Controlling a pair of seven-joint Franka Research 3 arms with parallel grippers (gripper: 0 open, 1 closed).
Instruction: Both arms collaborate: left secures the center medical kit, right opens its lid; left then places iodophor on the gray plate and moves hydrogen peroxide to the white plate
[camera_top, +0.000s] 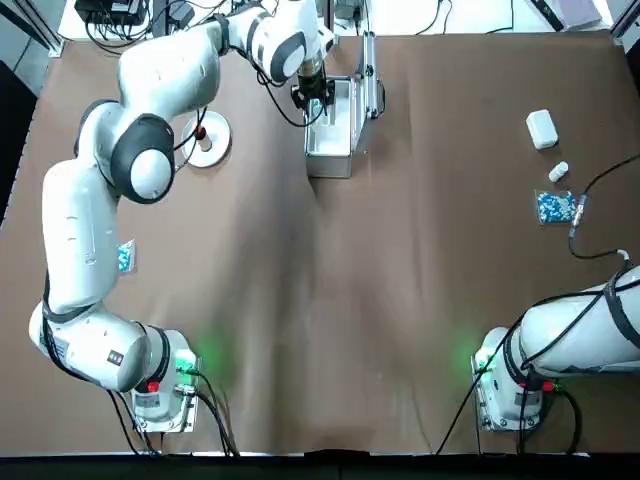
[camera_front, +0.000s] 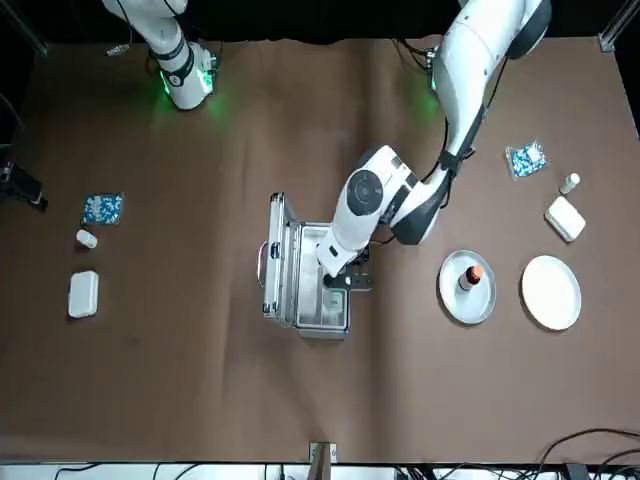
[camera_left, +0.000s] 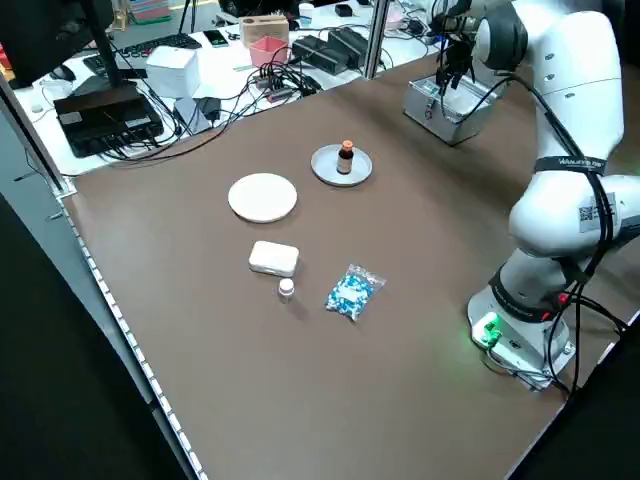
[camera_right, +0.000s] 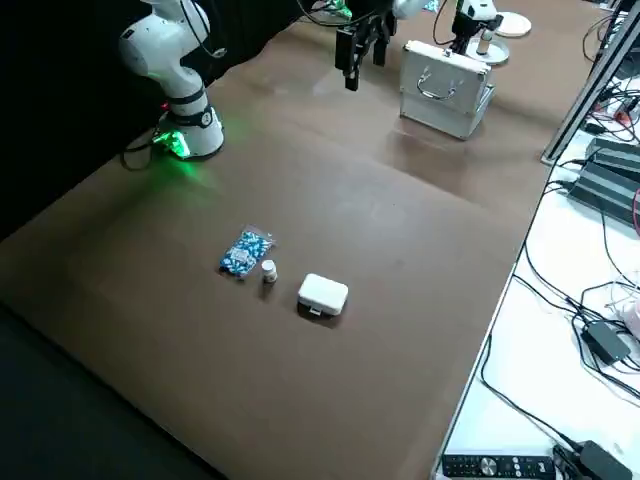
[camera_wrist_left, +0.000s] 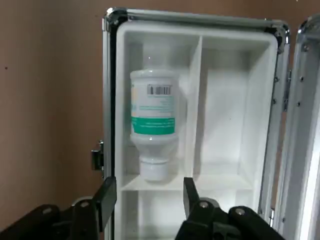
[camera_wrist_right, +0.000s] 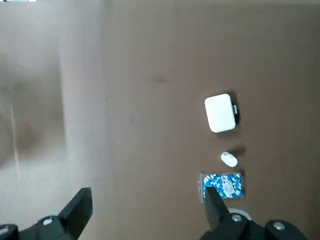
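Silver medical kit (camera_wrist_left: 112, 100) open — clear green-banded hydrogen peroxide (camera_wrist_left: 153, 127) lying inside; left hand (camera_wrist_left: 145, 197) wide above.

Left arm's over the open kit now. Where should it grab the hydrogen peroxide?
Grip the hydrogen peroxide across its round body, coming straight down from above. It lies on its side in one compartment of the kit, cap toward the left gripper, whose open fingers already straddle that end. The walls block a side approach.

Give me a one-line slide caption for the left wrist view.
Open left gripper poised over the opened medical kit, hydrogen peroxide lying inside.
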